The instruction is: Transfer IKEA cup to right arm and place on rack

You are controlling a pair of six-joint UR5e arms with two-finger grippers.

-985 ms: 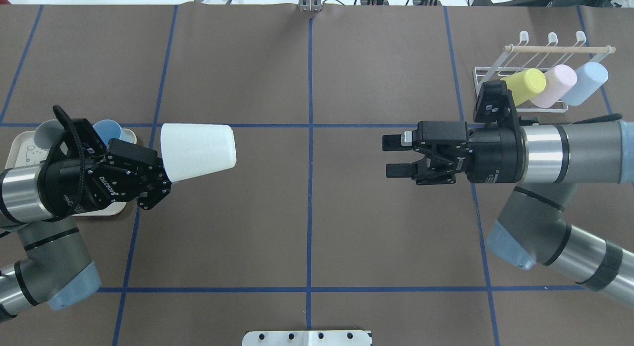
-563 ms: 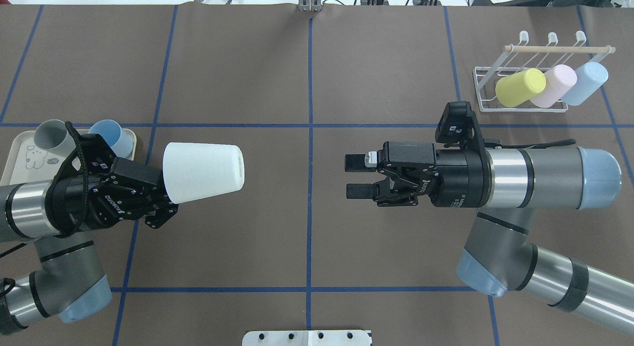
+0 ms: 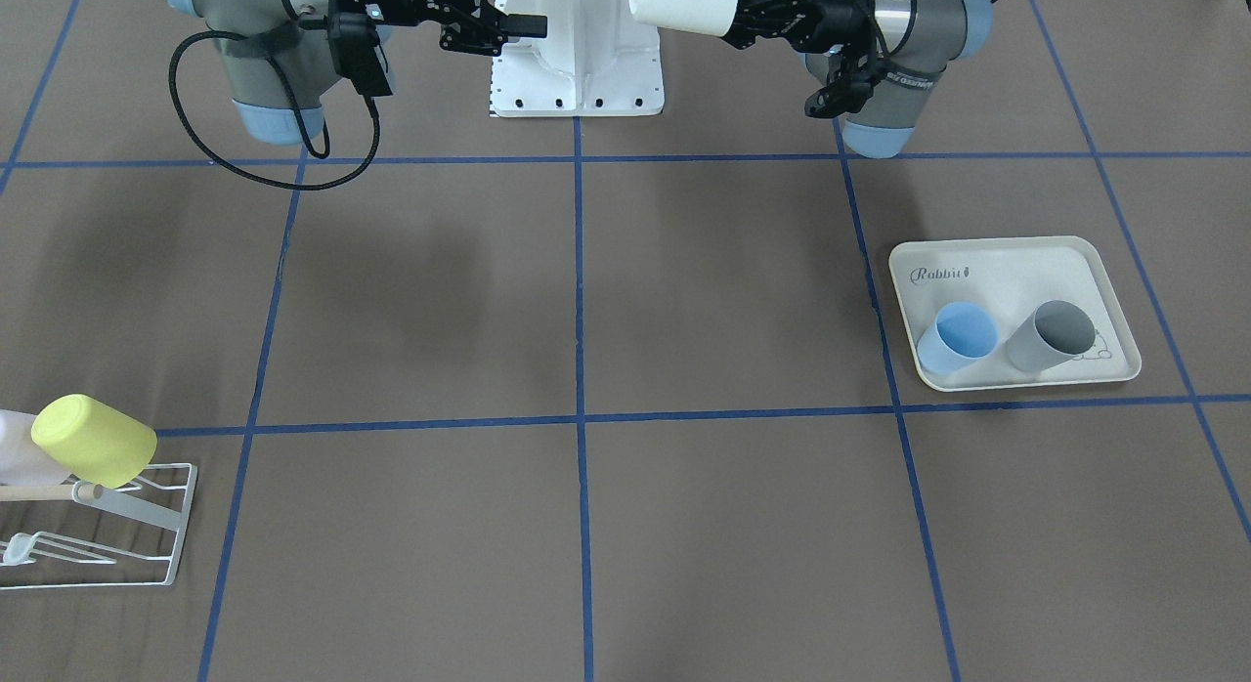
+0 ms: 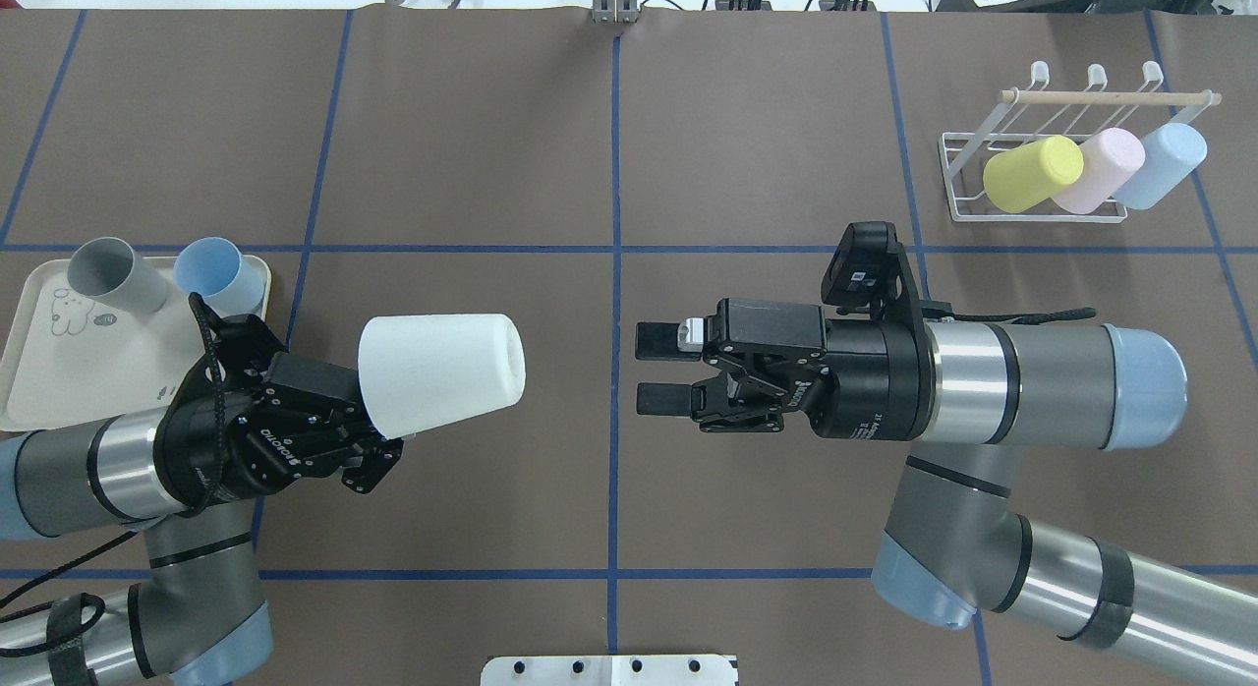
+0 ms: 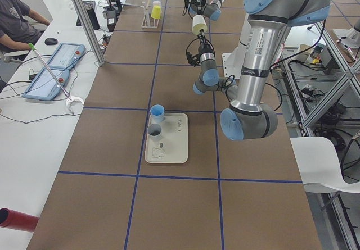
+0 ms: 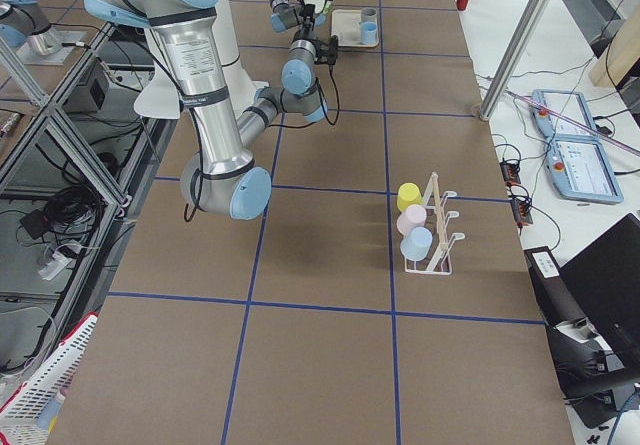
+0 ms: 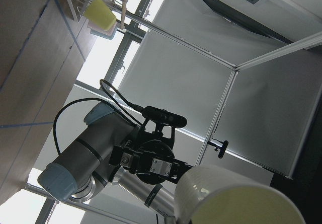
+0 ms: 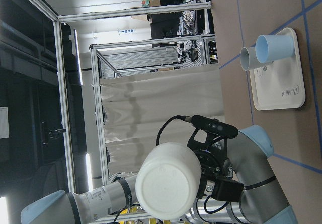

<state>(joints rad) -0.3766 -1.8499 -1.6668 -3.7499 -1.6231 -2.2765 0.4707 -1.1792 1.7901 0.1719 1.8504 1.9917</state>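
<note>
Between your two sets of jaws, above the brown paper-covered worktop (image 4: 767,155), you've got the white IKEA cup (image 4: 442,371): matte, tapered, lying sideways. Left jaws clamp its wide rim end, and its flat base faces the right jaws. Right jaws are spread apart and hold nothing, with a clear gap to the cup. Well behind the right jaws, the white wire rack (image 4: 1111,96) with its round wooden dowel holds yellow, pink and pale-blue cups.

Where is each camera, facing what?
Overhead: behind robot, looking down; left gripper, white cup, right gripper.
Front-facing: across table, facing robot; grippers at top.
Left exterior: table end; left arm nearest.
Right exterior: opposite end; right arm nearest.
Left wrist: past cup toward right gripper.
Right wrist: at cup's base.
Shared: both wrists see cup.
</note>
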